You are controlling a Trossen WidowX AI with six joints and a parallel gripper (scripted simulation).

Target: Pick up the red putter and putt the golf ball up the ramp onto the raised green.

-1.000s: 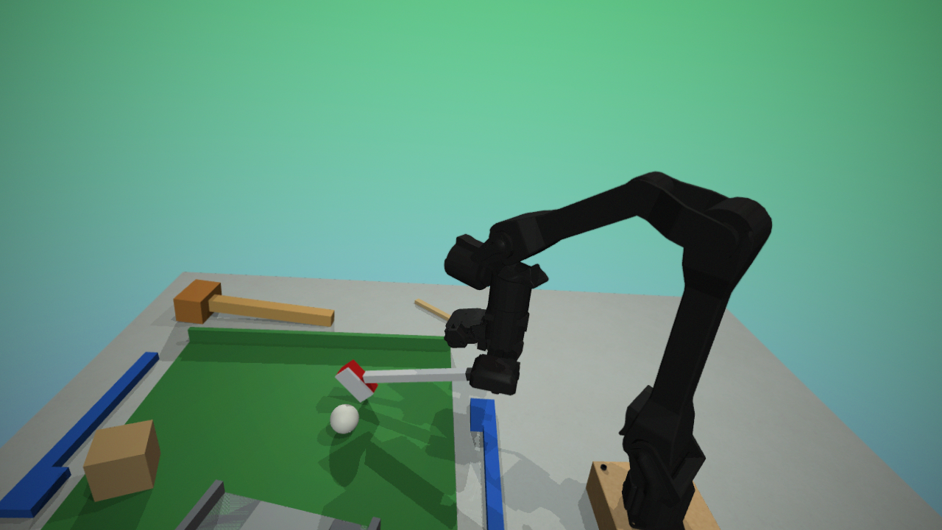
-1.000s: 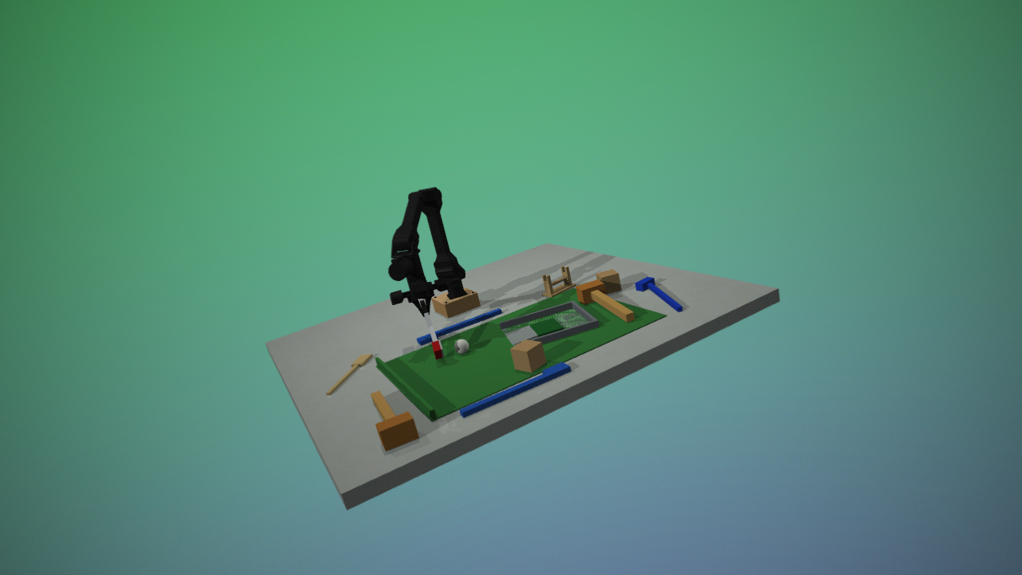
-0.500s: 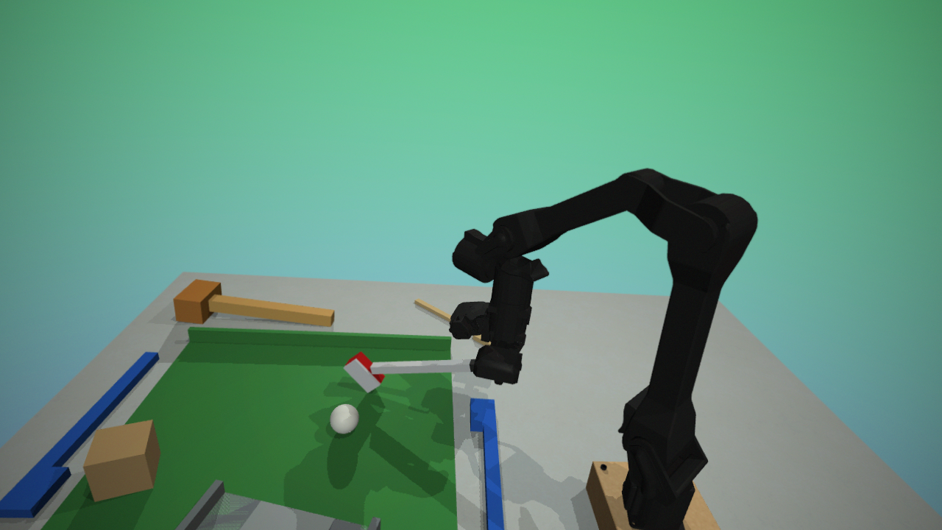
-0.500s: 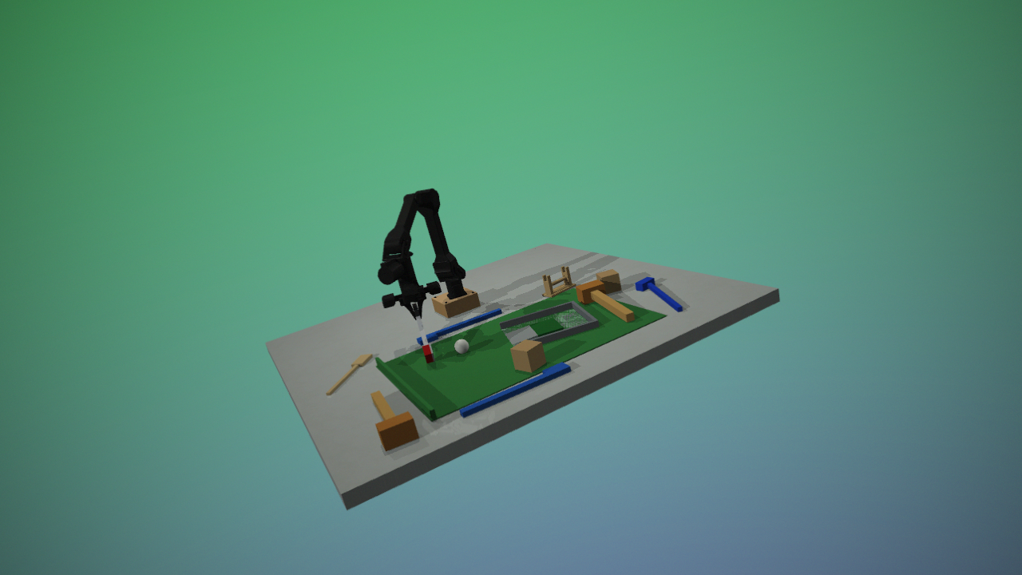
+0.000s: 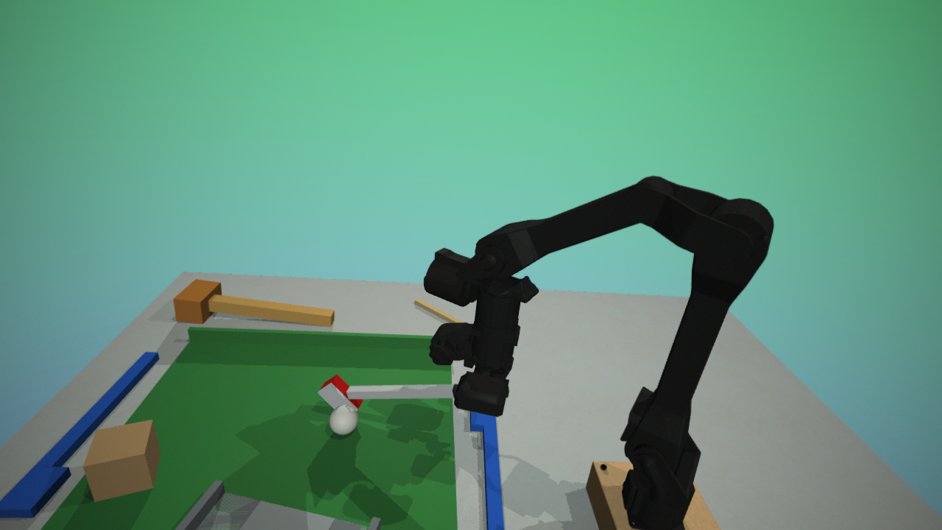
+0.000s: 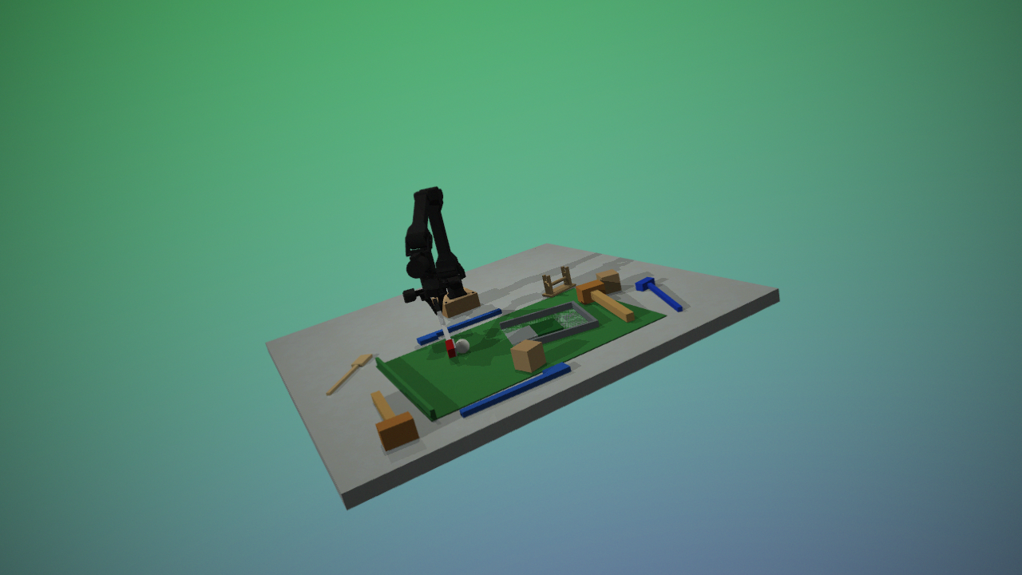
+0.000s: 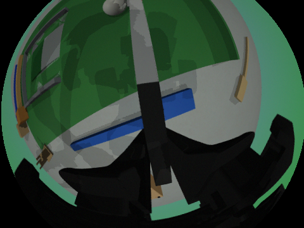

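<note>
My gripper [image 5: 469, 397] [image 6: 437, 308] [image 7: 152, 130] is shut on the dark grip of the red putter [image 5: 402, 391] [image 6: 449, 347] [image 7: 144, 47]. The grey shaft reaches out over the green mat [image 5: 217, 395] [image 6: 421, 371], with the red and light-grey head low over it. The white golf ball [image 5: 344, 420] [image 6: 462, 346] [image 7: 114, 7] is right beside the head, on the ramp side; I cannot tell whether they touch. The grey ramp [image 6: 520, 335] [image 7: 52, 45] leads to the raised green [image 6: 548, 327] inside grey walls. The putter head is out of the wrist view.
A tan block [image 5: 121, 461] [image 6: 527, 355] stands on the mat near the ramp. Blue putter-shaped bars [image 5: 105, 408] [image 6: 514, 390] lie along both mat sides. An orange mallet [image 5: 197, 302] [image 6: 397, 430] lies beyond the mat's end. Another mallet [image 6: 614, 305] and a wooden stand [image 6: 557, 287] are past the ramp.
</note>
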